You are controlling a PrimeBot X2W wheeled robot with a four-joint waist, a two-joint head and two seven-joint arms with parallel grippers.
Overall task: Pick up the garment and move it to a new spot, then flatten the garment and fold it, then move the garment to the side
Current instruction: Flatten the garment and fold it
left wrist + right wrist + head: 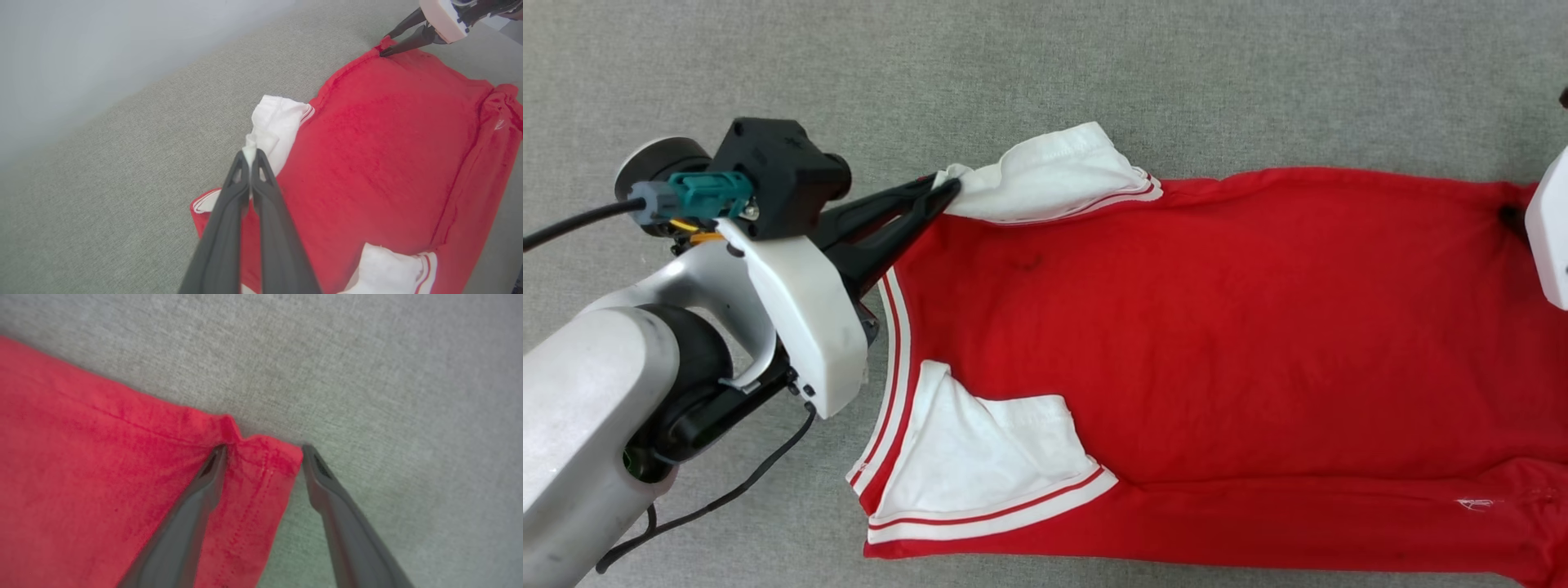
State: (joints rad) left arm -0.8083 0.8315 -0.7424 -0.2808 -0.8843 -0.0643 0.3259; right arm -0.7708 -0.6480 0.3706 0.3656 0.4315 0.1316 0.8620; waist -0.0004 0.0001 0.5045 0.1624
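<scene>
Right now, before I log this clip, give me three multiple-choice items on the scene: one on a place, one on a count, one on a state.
1. Where does the left end effector grip the jersey T-shirt?
A. a white sleeve
B. the chest print
C. the red side seam

2. How many white sleeves does the head view show?
A. one
B. two
C. three

3. How is the right end effector?
A. open around the hem corner
B. shut on cloth
C. shut on nothing

Answers:
1. A, white cloth is pinched between its shut fingers.
2. B, the held one and another lying flat.
3. A, its fingers stand apart, one on each side of the corner.
</scene>
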